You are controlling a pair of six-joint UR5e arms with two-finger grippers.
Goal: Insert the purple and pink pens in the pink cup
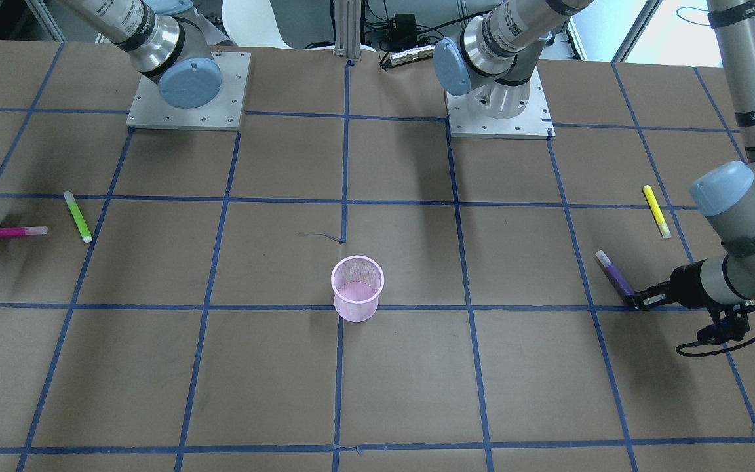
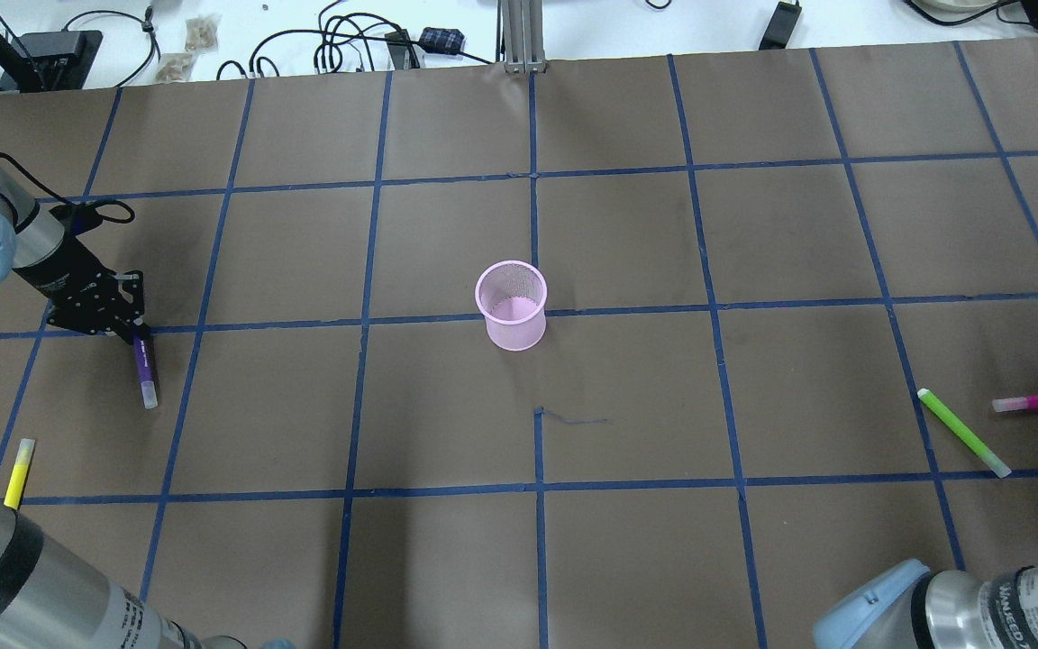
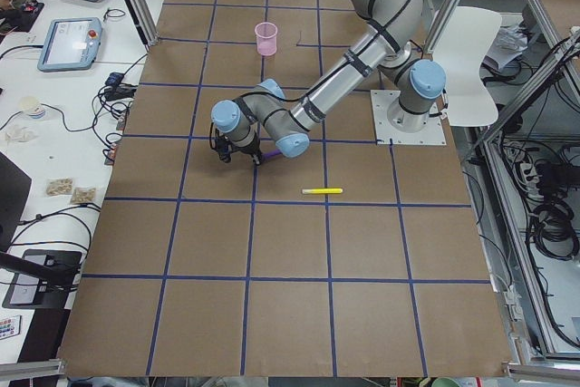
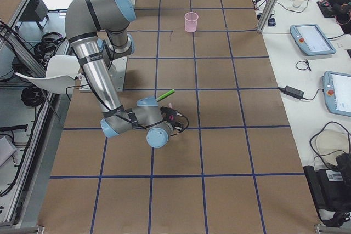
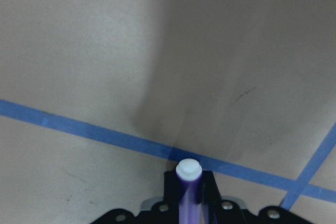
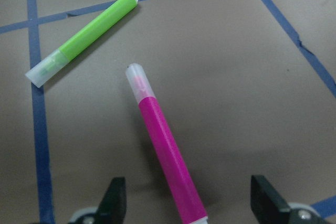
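Currently your left gripper (image 2: 135, 335) has its fingers (image 5: 207, 183) closed on the purple pen (image 2: 146, 371), but only on its very tail. The rest of the barrel sticks out toward 6 o'clock in the overhead view. That is your first risk: with so little pen in the grip, it may pivot or slip once you lift and swing. I cannot tell whether the pen's free end is off the worktop (image 2: 627, 541), so a drag could twist it too.

Your right gripper (image 6: 189, 190) is open, with a finger on each side of the pink pen (image 6: 163, 150), which lies skewed between them, cap toward 11 o'clock. Close like that and the pen may roll or get pinched crooked. The green pen (image 6: 84, 40) lies just beyond at 11 o'clock, not touching; a careless sweep could knock it.

Farthest off, the pink cup (image 2: 512, 305) stands upright mid-worktop, with the purple pen at its 9 o'clock and the pink one near 3 o'clock. It looks like light mesh, so a tilted pen catching the rim could tip it. Both arms arriving there together could clash.
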